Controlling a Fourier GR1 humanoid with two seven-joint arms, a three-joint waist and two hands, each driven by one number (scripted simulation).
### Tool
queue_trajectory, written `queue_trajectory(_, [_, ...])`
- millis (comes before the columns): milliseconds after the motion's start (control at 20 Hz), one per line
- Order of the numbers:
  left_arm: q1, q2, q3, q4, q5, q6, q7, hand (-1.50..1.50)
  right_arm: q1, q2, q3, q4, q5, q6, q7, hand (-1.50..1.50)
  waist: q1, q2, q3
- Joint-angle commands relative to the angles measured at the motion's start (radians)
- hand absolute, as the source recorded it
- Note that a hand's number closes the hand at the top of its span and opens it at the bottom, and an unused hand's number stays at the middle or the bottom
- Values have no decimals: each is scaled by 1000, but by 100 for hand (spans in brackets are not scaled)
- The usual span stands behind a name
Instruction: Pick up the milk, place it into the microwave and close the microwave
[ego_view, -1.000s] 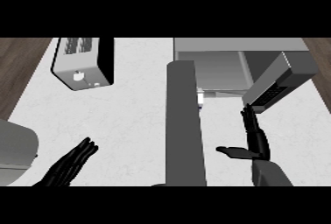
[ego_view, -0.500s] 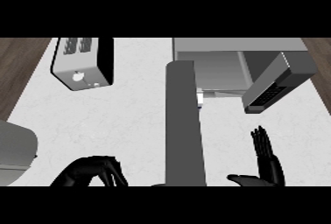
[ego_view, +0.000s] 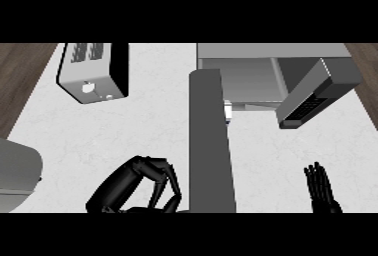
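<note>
While the microwave (ego_view: 244, 75) stands open, left robot hand (ego_view: 140, 187) curls empty, right robot hand (ego_view: 321, 187) straight

Microwave (ego_view: 244, 75) door (ego_view: 210, 145) open; left hand (ego_view: 136, 187) curled, empty; right hand (ego_view: 322, 189) straight-fingered; toaster (ego_view: 92, 70) top left.

We see a silver toaster (ego_view: 92, 72) at the far left of the white bench (ego_view: 148, 135), dark wooden flooring (ego_view: 22, 85) along the bench's sides, and a grey rounded object (ego_view: 16, 167) at the left edge.
</note>
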Motion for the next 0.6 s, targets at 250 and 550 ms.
queue_trajectory(250, [-168,-30,-128,232,-62,3,-22,150,211,-29,18,-177,-51,96,-88,-150,1,0,0])
queue_trajectory(550, [-323,-31,-447,376,-74,346,4,150,215,-74,48,-317,-106,149,3,-150,-20,1,0])
